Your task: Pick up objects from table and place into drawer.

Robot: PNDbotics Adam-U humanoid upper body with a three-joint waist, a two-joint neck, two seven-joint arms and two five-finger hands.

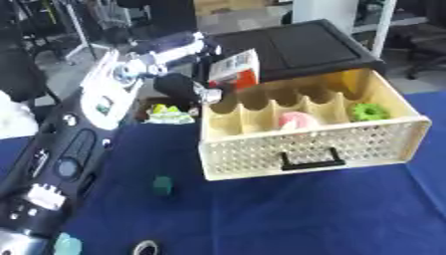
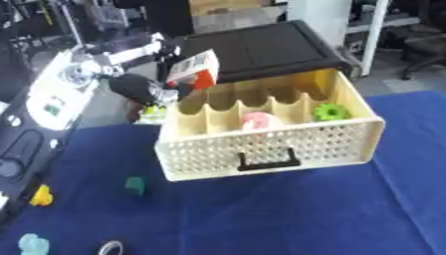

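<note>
My left arm reaches in from the left, and my left hand is black, with its fingers curled on a white and red box. The box hangs tilted over the back left corner of the open cream drawer. The drawer has a perforated front, a black handle and dividers. A pink object and a green gear-shaped piece lie inside it. A small green cube rests on the blue cloth in front of the drawer's left end. My right hand shows in no view.
A black cabinet top sits above the drawer. A yellow-green item lies left of the drawer. Along the near left of the blue cloth are a teal piece, a ring and a yellow piece.
</note>
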